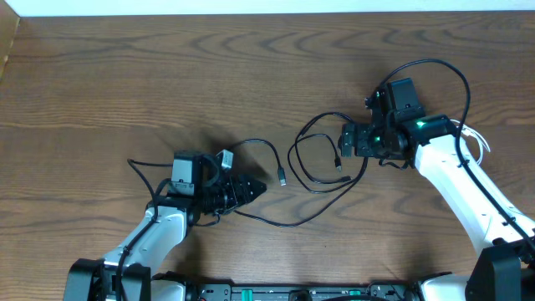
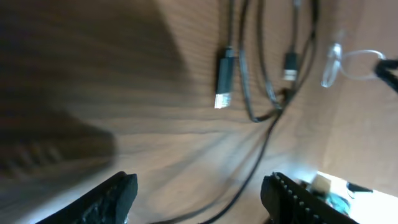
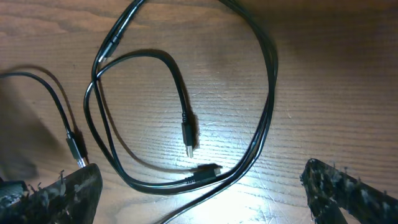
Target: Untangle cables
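Black cables are lying in loose loops on the wooden tabletop between my two arms. My left end effector is hanging released, its fingers standing apart, one strand running across the gap. My right end effector is gaping wide over the loop, grasping nothing, a plug lying just ahead.

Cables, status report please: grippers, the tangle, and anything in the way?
Left gripper open, straddling a black cable. Right gripper open over the cable loop. Strands cross, not yet untangled. No obstruction seen.
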Robot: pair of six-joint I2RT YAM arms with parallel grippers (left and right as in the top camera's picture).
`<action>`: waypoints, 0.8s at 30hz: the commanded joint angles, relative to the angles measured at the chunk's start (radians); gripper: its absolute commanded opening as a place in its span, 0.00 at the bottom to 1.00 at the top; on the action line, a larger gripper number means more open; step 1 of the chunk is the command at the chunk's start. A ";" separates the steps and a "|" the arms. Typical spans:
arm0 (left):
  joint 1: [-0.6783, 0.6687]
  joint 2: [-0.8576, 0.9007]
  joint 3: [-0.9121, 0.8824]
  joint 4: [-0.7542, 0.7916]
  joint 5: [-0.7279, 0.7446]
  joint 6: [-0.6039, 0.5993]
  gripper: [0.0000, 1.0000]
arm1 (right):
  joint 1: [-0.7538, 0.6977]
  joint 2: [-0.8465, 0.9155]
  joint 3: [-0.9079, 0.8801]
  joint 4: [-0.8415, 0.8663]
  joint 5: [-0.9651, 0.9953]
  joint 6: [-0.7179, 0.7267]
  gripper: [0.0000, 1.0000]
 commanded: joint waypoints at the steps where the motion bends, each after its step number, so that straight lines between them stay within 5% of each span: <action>1: -0.003 0.004 0.007 -0.024 -0.084 0.013 0.70 | 0.007 0.002 0.003 -0.002 0.008 -0.007 0.99; 14: -0.003 0.004 0.227 -0.394 -0.307 0.012 0.61 | 0.007 0.002 0.003 -0.002 0.008 -0.007 0.99; 24: -0.037 0.004 0.233 -0.392 -0.357 0.023 0.62 | 0.007 0.002 0.003 -0.002 0.008 -0.007 0.99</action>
